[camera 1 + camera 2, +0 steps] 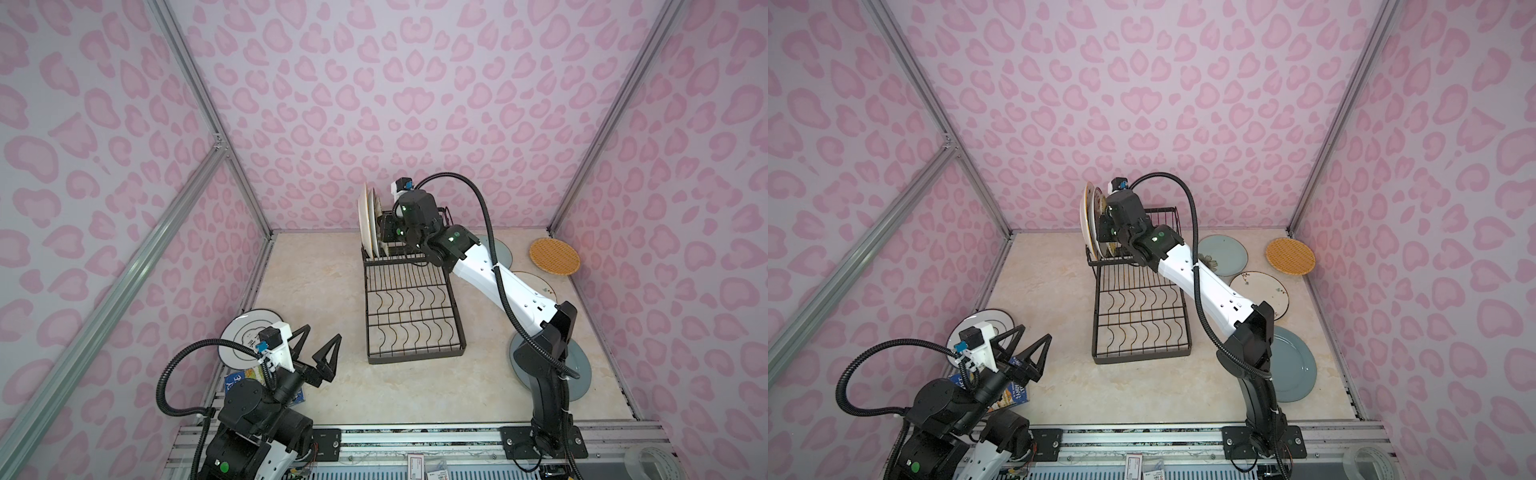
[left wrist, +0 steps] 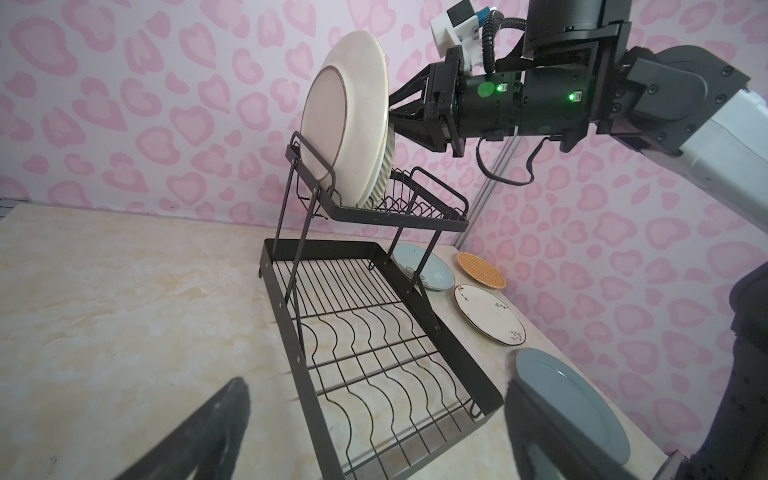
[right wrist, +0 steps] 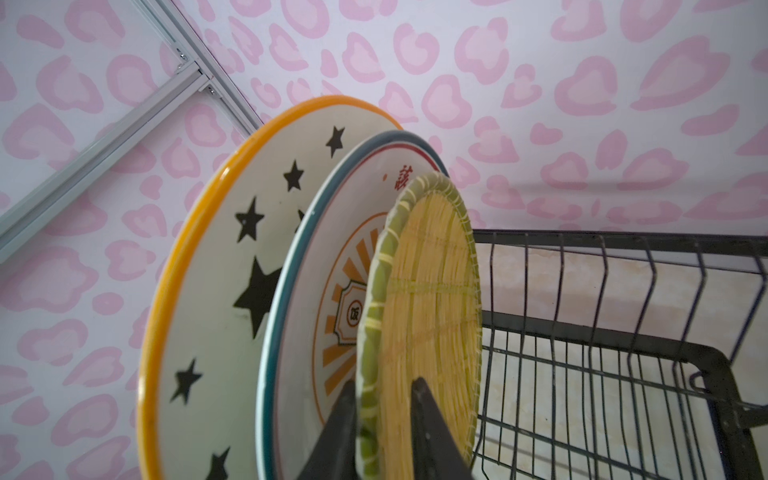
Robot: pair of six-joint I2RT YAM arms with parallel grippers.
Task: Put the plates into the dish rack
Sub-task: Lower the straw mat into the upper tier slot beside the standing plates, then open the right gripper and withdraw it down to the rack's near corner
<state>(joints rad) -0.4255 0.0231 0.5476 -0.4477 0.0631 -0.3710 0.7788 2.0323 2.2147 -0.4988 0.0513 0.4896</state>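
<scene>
3 plates stand on edge in the raised tier of the dish rack (image 1: 415, 357), packed close at its left end in both top views. The right wrist view shows them as a star plate (image 3: 216, 291) with an orange rim, a teal-rimmed plate (image 3: 332, 257) with orange rays, and a yellow woven-look plate (image 3: 432, 291) with a green edge. Each overlaps the next. The right claw (image 3: 386, 436) has its 2 fingers on either side of the yellow woven-look plate's edge, a little apart. Whether they press on it or stand just clear of it cannot be told. The rack's long lower tray, with wavy wire dividers, stretches toward the robot's side.

To the right of the rack, 4 plates lie flat on the marble-look table (image 1: 324, 291). The pale blue flowered plate (image 1: 1223, 254) is just beside the raised tier and the orange woven-look plate (image 1: 1290, 256) is near the far right corner. Nearer the robot are the speckled-rim white plate (image 1: 1262, 295) and the large grey-blue plate (image 1: 1296, 365), which is partly under the right arm.

1 more, the black-ringed white plate (image 1: 245, 332), lies flat at the table's left edge. The left claw (image 1: 324, 331) hovers beside it with jaws spread wide, holding nothing, well apart from the rack. A small blue printed box (image 1: 1013, 392) lies under that arm.
</scene>
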